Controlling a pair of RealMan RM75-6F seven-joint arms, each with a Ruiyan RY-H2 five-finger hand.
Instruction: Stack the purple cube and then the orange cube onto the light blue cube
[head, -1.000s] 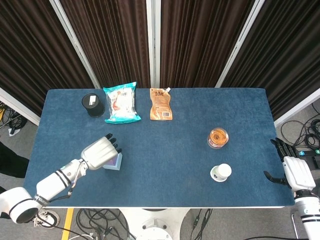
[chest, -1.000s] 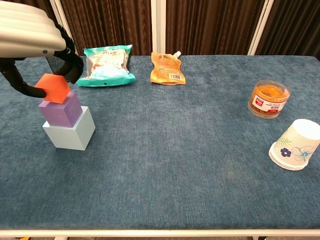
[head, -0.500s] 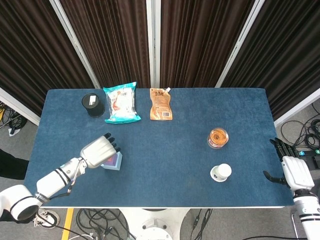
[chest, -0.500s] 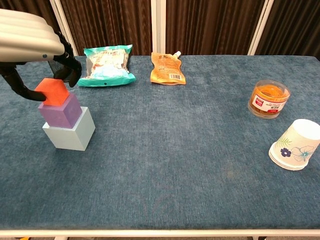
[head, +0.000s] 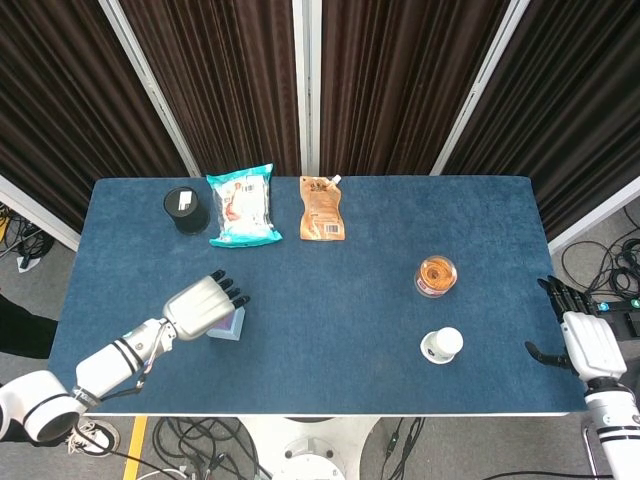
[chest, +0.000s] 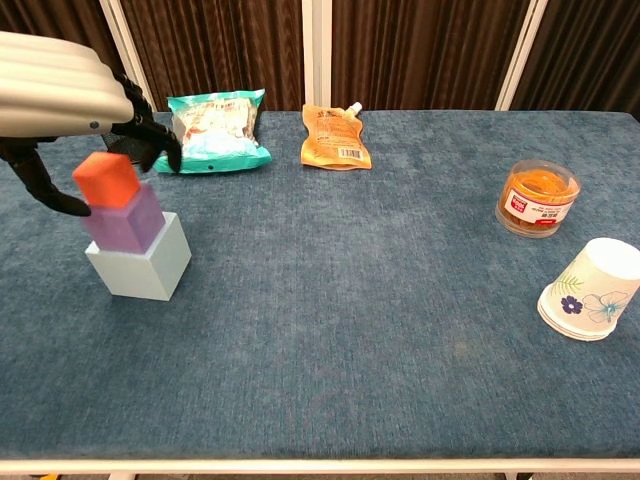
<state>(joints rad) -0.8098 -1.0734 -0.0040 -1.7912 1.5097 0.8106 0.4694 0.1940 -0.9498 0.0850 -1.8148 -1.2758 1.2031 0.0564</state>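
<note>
In the chest view the orange cube (chest: 104, 180) sits on the purple cube (chest: 128, 222), which rests on the light blue cube (chest: 145, 268), at the table's left. My left hand (chest: 60, 85) hovers just over the stack. Its fingers are spread and stand apart from the orange cube's sides. From the head view the left hand (head: 205, 305) hides most of the stack; only a corner of the light blue cube (head: 233, 326) shows. My right hand (head: 586, 342) hangs open off the table's right edge, holding nothing.
A black cylinder (head: 186, 209), a teal snack bag (head: 242, 206) and an orange pouch (head: 322, 210) line the far side. A jar with orange contents (head: 435, 275) and a paper cup turned upside down stand at the right.
The left hand lowered the orange cube onto the purple cube, then spread its fingers away from it. The right hand stayed still.
</note>
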